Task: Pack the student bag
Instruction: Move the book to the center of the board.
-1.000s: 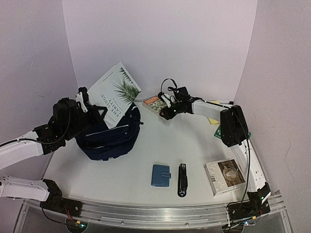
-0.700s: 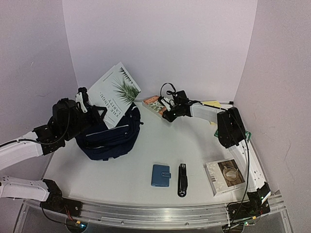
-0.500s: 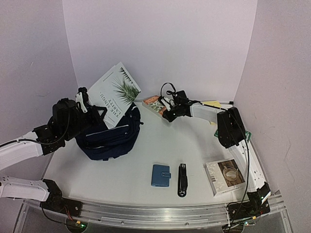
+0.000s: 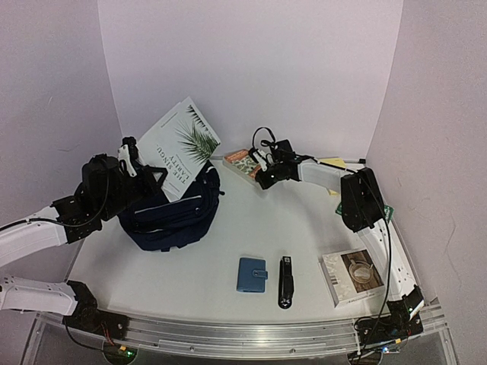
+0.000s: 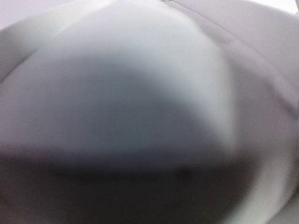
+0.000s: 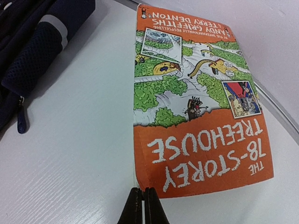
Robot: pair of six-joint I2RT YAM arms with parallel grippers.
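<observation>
While the left gripper (image 4: 131, 156), apparently closed, sits at the mouth of the student bag (image 4: 171, 217) by the tabletop's left edge, likely propping it open, the right gripper (image 6: 142, 207) is pressed together at the orange book's (image 6: 196, 107) corner by the far edge, presumably seeking a pinch.

**A:** Where's the student bag (image 4: 171, 217)?
**B:** Left of the middle of the table (image 4: 266, 224), with a white palm-leaf book (image 4: 181, 143) rising tilted from its top.
**A:** And the right gripper (image 4: 262, 180)?
**B:** At the back, by the orange book (image 4: 240, 161). A blue wallet (image 4: 252, 274) and a black stapler (image 4: 285, 281) lie side by side near the front.
</observation>
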